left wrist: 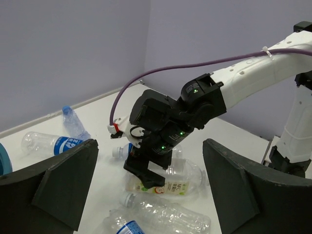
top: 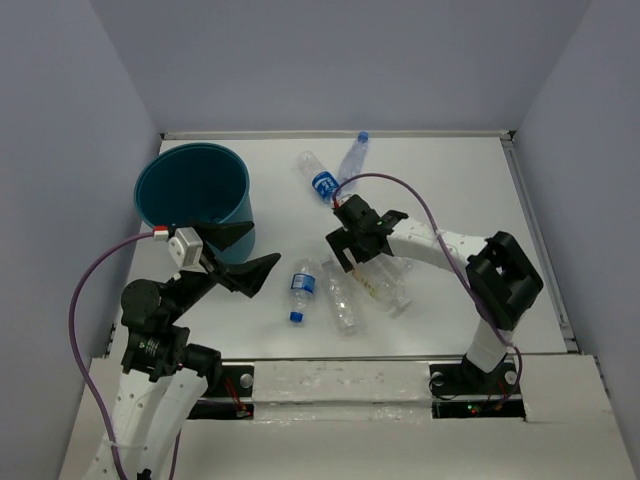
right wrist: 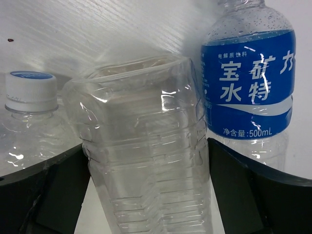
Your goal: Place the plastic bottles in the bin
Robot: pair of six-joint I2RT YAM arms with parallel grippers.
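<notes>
The teal bin stands at the back left. My right gripper is open and low over a cluster of plastic bottles; its jaws straddle the base end of a clear bottle, close to both sides. The left wrist view shows this gripper down on the white-yellow-red label bottle. A blue-label bottle and a clear bottle lie beside it. Two more bottles lie at the back. My left gripper is open and empty beside the bin.
In the right wrist view a blue-label bottle stands right of the straddled one and a white-capped bottle left of it. The table's raised right edge runs along the right. The purple cable arcs over my right arm.
</notes>
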